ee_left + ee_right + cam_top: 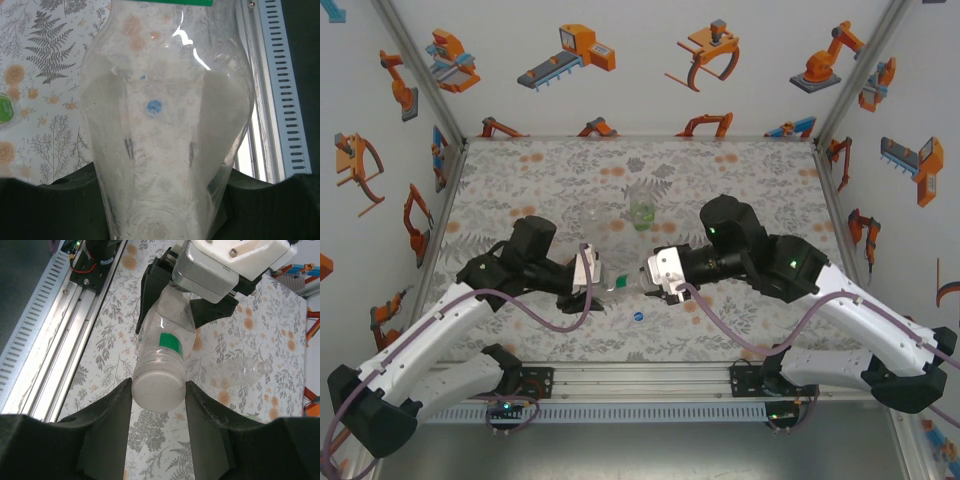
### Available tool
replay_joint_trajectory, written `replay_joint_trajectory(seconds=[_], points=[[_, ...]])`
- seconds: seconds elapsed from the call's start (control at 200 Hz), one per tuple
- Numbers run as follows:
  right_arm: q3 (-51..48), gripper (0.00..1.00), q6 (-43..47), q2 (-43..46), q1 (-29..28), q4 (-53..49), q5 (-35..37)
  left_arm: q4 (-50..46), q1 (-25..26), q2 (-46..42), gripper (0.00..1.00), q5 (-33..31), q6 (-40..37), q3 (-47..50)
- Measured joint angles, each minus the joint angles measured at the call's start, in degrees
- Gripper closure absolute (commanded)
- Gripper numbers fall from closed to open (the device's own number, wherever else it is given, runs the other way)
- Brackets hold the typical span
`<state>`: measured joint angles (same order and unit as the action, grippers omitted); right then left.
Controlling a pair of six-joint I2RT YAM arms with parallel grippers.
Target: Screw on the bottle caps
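Right wrist view: white cap (158, 386) sits on the mouth of the clear bottle (167, 335), with the right gripper (158, 392) closed on the cap's sides. Left gripper (176, 307) is clamped round the bottle's body, holding it tilted over the table (740, 190), cap end higher.

Step in hand: threading this cap.

Next move: probably wrist rotation about the bottle's axis while the bottle is held firm.

Outstanding: blue cap (638, 316) loose on the table; green bottle (641, 212) standing farther back.
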<state>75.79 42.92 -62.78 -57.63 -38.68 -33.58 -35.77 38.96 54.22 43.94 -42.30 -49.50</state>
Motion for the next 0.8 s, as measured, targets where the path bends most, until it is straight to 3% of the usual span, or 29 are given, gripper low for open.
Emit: replay_joint_trajectory(seconds=[0.325,0.801], points=[[-2.4,1.00,-12.0,0.4,-0.3,6.0,4.6,1.1,-0.1,-2.5,1.00,-5.8,0.3,0.3],[-14.2,1.00,-47.8,4.8,-0.3,25.7,16.3,5.2,-0.4,-6.7,1.00,-13.7,1.4,2.8]])
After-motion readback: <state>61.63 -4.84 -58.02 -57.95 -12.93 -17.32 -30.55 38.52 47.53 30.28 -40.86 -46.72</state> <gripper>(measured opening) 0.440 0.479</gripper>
